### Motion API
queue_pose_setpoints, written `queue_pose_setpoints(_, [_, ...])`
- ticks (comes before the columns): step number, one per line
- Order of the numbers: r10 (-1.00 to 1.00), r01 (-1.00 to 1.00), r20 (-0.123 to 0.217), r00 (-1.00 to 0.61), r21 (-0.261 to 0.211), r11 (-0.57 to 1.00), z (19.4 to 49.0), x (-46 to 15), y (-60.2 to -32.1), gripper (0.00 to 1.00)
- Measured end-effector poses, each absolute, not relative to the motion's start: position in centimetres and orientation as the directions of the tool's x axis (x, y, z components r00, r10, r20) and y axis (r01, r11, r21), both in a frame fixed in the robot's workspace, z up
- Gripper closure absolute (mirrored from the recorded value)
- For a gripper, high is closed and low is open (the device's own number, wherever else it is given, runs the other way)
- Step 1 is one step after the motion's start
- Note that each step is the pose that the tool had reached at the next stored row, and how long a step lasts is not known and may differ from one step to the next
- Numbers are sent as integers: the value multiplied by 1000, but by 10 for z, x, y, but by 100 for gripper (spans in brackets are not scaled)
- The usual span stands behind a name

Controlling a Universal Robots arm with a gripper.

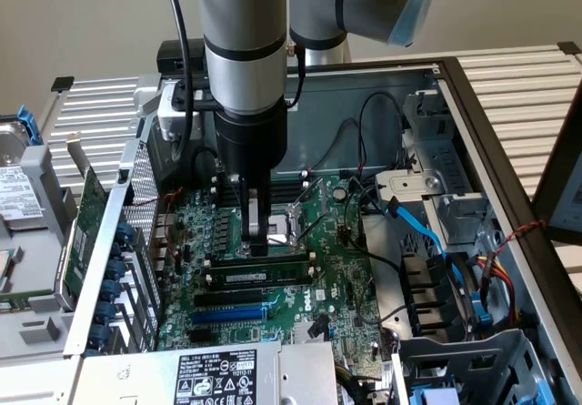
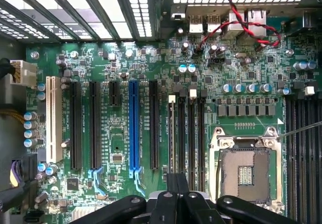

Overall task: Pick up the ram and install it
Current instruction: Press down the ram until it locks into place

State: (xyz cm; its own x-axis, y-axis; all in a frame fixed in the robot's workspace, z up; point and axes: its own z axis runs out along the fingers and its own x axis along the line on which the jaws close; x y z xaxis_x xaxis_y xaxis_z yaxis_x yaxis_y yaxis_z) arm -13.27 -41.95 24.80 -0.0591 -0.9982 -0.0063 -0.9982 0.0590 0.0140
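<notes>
Exterior view. An open computer case (image 1: pixel 473 105) lies on its side on a slatted bench (image 1: pixel 518 68), motherboard (image 1: pixel 336 278) facing up. The Universal Robots arm (image 1: pixel 244 41) descends vertically into the case; its gripper (image 1: pixel 258 237) has the fingers pressed together, their tips bearing on the top edge of the ram (image 1: pixel 259 262). The ram stands on edge in one of the memory slots, seen as a long green strip with a pale label, lying between the empty CPU socket (image 1: pixel 293 216) and the blue expansion slot (image 1: pixel 229 314). It appears level, though whether it is fully seated cannot be told. At the exterior view's left a large green expansion card (image 1: pixel 82 232) leans outside the case; blue SATA cables (image 1: pixel 427 237) run at the exterior view's right.

Wrist view. The closed black fingers (image 2: pixel 177 183) sit over the bank of black memory slots (image 2: pixel 187 133), beside the open CPU socket (image 2: pixel 246 171) and well apart from the blue slot (image 2: pixel 133 128) and the white slot (image 2: pixel 51 118). The ram itself is hidden beneath the fingers.

Hazards, as judged. Pressing at one point along the stick could tilt it, leaving one end high and its latch unlocked. Force applied while the key notch is misaligned could damage slot contacts or flex the board. A sideways slip of the fingertips would carry them toward the exposed socket pins.
</notes>
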Motion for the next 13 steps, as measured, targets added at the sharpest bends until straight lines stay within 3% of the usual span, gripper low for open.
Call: queue_pose_setpoints(13, [-996, -996, -6, -89, 14, 88, 248, -133, -420, 90])
